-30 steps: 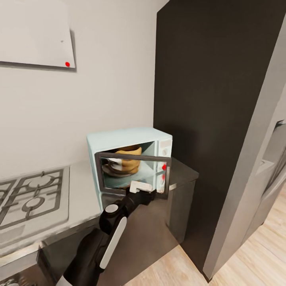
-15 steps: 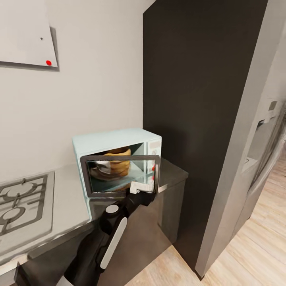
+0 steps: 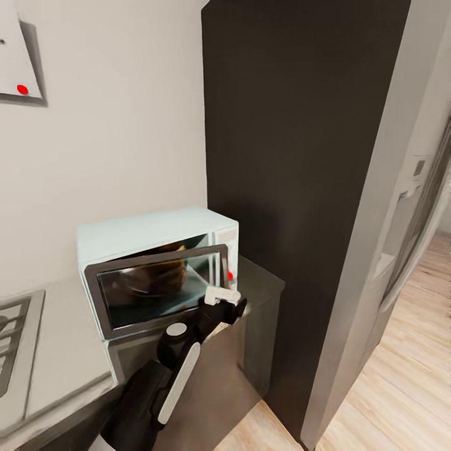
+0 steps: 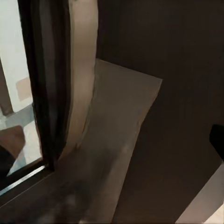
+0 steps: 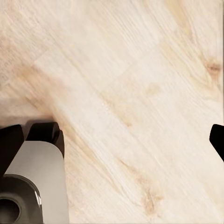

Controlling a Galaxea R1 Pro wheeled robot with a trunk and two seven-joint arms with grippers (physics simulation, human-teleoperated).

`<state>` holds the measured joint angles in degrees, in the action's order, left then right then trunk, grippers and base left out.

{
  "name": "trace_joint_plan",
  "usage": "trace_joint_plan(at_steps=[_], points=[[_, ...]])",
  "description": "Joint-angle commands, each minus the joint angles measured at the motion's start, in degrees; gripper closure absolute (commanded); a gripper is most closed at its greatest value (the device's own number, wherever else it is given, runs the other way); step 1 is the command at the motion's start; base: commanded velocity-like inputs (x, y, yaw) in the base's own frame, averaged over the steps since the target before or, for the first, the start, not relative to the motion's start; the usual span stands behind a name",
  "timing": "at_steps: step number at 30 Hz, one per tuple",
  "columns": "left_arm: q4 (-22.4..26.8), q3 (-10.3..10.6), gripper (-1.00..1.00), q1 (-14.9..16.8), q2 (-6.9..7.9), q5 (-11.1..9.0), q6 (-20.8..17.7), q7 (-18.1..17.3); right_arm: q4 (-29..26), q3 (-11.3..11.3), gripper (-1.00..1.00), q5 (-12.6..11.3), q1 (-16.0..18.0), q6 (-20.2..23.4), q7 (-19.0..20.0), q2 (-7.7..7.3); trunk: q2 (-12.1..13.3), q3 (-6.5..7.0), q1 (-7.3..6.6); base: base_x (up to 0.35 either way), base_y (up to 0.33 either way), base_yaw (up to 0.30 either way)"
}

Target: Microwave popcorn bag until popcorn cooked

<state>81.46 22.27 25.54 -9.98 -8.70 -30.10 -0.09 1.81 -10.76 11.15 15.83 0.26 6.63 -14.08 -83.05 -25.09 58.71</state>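
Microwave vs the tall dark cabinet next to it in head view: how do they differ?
Colour: the microwave is pale blue with a dark-framed glass door; the tall cabinet is plain matt dark. Size: the microwave is a small box, while the cabinet rises past the view's top. Support: the microwave sits on the countertop; the cabinet reaches down to the wood floor. Shared: both stand against the white wall.
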Motion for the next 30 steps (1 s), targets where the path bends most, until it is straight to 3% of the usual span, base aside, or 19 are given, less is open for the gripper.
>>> trace_joint_plan(at_steps=[1,7,13,30], points=[[0.2,-0.2,-1.00,0.0,-0.01,-0.3,-0.3,0.0,0.1,-0.5,-1.00,0.5,0.1,0.0,0.1,-0.05,0.0,-0.06,0.02,0.170,0.000,-0.043],[0.4,-1.4,-1.00,0.0,-0.01,-0.4,-0.3,0.2,0.1,-0.5,-1.00,0.5,0.1,0.0,0.1,-0.24,0.0,-0.06,0.02,0.124,0.000,-0.007],[0.3,-2.2,-1.00,0.0,-0.01,-0.4,-0.4,5.2,0.1,-0.5,-1.00,0.5,0.1,0.0,0.2,-0.25,0.0,-0.06,0.02,0.108,0.000,0.000],[0.1,-2.3,-1.00,0.0,-0.01,-0.5,-0.3,5.9,0.1,-0.5,-1.00,0.6,0.1,0.1,0.2,-0.25,0.0,-0.06,0.02,0.106,0.000,0.000]])
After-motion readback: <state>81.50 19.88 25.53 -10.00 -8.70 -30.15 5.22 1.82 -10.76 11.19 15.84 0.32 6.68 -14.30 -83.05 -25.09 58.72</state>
